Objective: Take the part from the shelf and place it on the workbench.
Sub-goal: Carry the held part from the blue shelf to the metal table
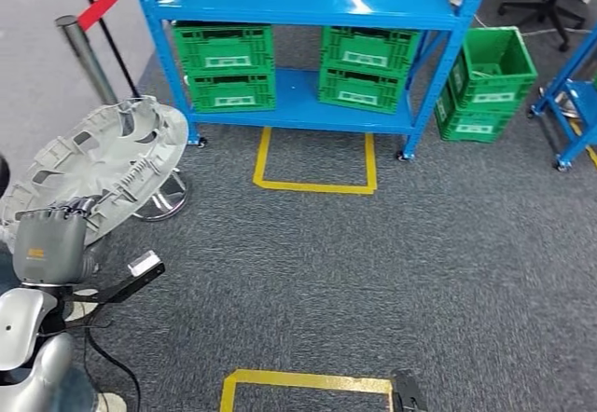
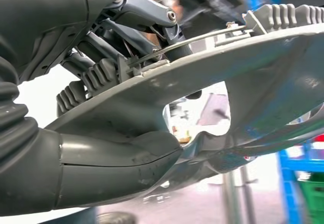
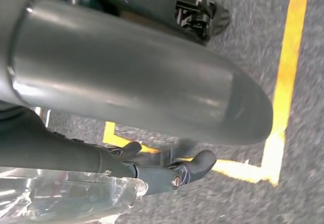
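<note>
The part is a large round grey ribbed disc with cut-outs, held tilted at my left side above the carpet. My left hand grips its near rim. In the left wrist view the thick thumb lies under the part's edge and the dark fingers clamp it from the other side. My right hand hangs over the carpet with its dark fingers stretched out and nothing in them.
A blue shelf stands ahead with green crates on its lower level. Another green crate sits on the floor to its right. Yellow tape squares mark the grey carpet. A stanchion post with a red belt stands at the left.
</note>
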Motion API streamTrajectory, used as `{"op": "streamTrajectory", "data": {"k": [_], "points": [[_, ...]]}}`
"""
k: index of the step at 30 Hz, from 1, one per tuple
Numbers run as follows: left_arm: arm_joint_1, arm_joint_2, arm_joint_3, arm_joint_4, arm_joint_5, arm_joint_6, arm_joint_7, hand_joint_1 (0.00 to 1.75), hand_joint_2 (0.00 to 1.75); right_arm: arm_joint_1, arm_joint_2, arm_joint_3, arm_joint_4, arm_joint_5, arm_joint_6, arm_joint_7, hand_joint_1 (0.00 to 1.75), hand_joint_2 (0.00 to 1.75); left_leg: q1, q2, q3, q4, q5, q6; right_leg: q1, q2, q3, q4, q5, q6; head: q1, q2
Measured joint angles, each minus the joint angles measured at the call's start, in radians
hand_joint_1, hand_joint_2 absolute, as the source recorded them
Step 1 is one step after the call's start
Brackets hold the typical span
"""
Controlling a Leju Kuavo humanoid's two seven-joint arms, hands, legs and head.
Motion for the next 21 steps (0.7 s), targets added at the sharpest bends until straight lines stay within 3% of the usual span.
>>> {"op": "streamTrajectory", "data": {"k": [2, 4, 5, 6, 8, 9, 11, 13, 15, 17, 19, 20, 21], "points": [[-0.004, 0.0, 0.001, 0.0, 0.0, -0.001, 0.0, 1.75, 1.75, 0.0, 0.004, 0.001, 0.0, 0.001, 0.003, -0.001, 0.0, 0.0, 0.001, -0.026, -0.008, 0.001, 0.006, 0.008, -0.003, 0.046, -0.056, 0.134, -0.072, 0.005, 0.002, 0.0], [0.0, 0.0, 0.003, 0.0, 0.0, 0.0, 0.0, 1.75, 1.75, 0.005, 0.004, 0.003, 0.0, 0.006, 0.019, -0.014, 0.0, 0.0, 0.0, -0.055, -0.014, 0.001, 0.011, 0.011, -0.003, 0.058, -0.092, 0.225, -0.102, 0.004, 0.002, 0.0], [0.005, 0.0, 0.004, 0.0, 0.0, 0.0, 0.0, 1.75, 1.75, 0.01, 0.002, 0.004, 0.0, 0.009, 0.03, -0.025, 0.0, 0.0, 0.0, -0.07, -0.015, 0.001, 0.012, 0.01, -0.003, 0.061, -0.085, 0.216, -0.089, 0.002, 0.002, 0.0], [0.01, 0.0, 0.005, 0.0, 0.0, 0.001, 0.0, 1.75, 1.75, 0.014, -0.001, 0.005, 0.0, 0.011, 0.041, -0.036, 0.0, 0.0, 0.0, -0.085, -0.015, 0.002, 0.014, 0.009, -0.003, 0.067, -0.058, 0.167, -0.059, -0.001, 0.002, 0.0], [0.019, 0.0, 0.006, 0.0, 0.0, 0.001, 0.0, 1.75, 1.75, 0.021, -0.007, 0.005, 0.0, 0.014, 0.052, -0.049, 0.0, 0.0, 0.001, -0.112, -0.018, 0.003, 0.017, 0.003, -0.008, 0.107, 0.015, 0.025, -0.002, -0.006, 0.002, 0.0], [0.021, 0.0, 0.007, -0.001, 0.0, 0.002, 0.0, 1.75, 1.75, 0.022, -0.008, 0.006, 0.0, 0.014, 0.054, -0.051, 0.0, 0.0, 0.001, -0.124, -0.022, 0.005, 0.02, -0.001, -0.011, 0.129, 0.042, -0.028, 0.012, -0.007, 0.002, 0.0], [0.024, 0.0, 0.01, -0.002, 0.0, 0.002, -0.001, 1.75, 1.75, 0.024, -0.01, 0.006, 0.0, 0.014, 0.055, -0.054, 0.0, 0.0, 0.005, -0.145, -0.034, 0.006, 0.028, -0.014, -0.012, 0.148, 0.058, -0.058, 0.011, -0.008, 0.001, 0.0], [0.03, 0.002, 0.015, -0.003, 0.001, 0.003, -0.001, 1.75, 1.75, 0.026, -0.01, 0.006, 0.0, 0.014, 0.057, -0.056, 0.0, 0.0, 0.008, -0.159, -0.042, 0.004, 0.035, -0.027, -0.013, 0.127, 0.059, -0.061, 0.017, -0.016, 0.001, 0.0], [0.034, 0.006, 0.02, -0.003, 0.001, 0.004, -0.002, 1.75, 1.75, 0.027, -0.012, 0.006, 0.0, 0.014, 0.064, -0.057, 0.0, 0.0, 0.003, -0.12, -0.06, 0.035, 0.01, -0.038, -0.017, 0.104, 0.059, -0.068, 0.025, -0.028, -0.007, 0.0], [0.034, 0.006, 0.02, -0.003, 0.001, 0.004, -0.003, 1.75, 1.75, 0.029, -0.013, 0.006, 0.0, 0.014, 0.071, -0.058, 0.0, 0.0, 0.002, -0.06, -0.112, 0.152, -0.057, -0.049, -0.016, 0.077, 0.056, -0.07, 0.027, -0.033, -0.016, 0.0], [0.035, 0.005, 0.02, -0.003, 0.002, 0.004, -0.004, 1.75, 1.75, 0.032, -0.013, 0.006, 0.0, 0.014, 0.074, -0.058, 0.0, 0.0, 0.005, -0.042, -0.163, 0.275, -0.107, -0.055, -0.014, 0.047, 0.053, -0.069, 0.027, -0.034, -0.018, 0.0], [0.036, 0.005, 0.02, -0.003, 0.002, 0.004, -0.005, 1.75, 1.75, 0.033, -0.014, 0.006, 0.0, 0.014, 0.074, -0.058, 0.0, 0.0, 0.006, -0.04, -0.166, 0.291, -0.106, -0.056, -0.014, 0.033, 0.052, -0.069, 0.027, -0.034, -0.018, 0.0], [0.037, 0.005, 0.021, -0.003, 0.002, 0.004, -0.005, 1.75, 1.75, 0.033, -0.014, 0.006, 0.0, 0.013, 0.075, -0.058, 0.0, 0.0, 0.006, -0.037, -0.146, 0.264, -0.085, -0.056, -0.014, 0.02, 0.053, -0.069, 0.027, -0.034, -0.018, 0.0]]}}
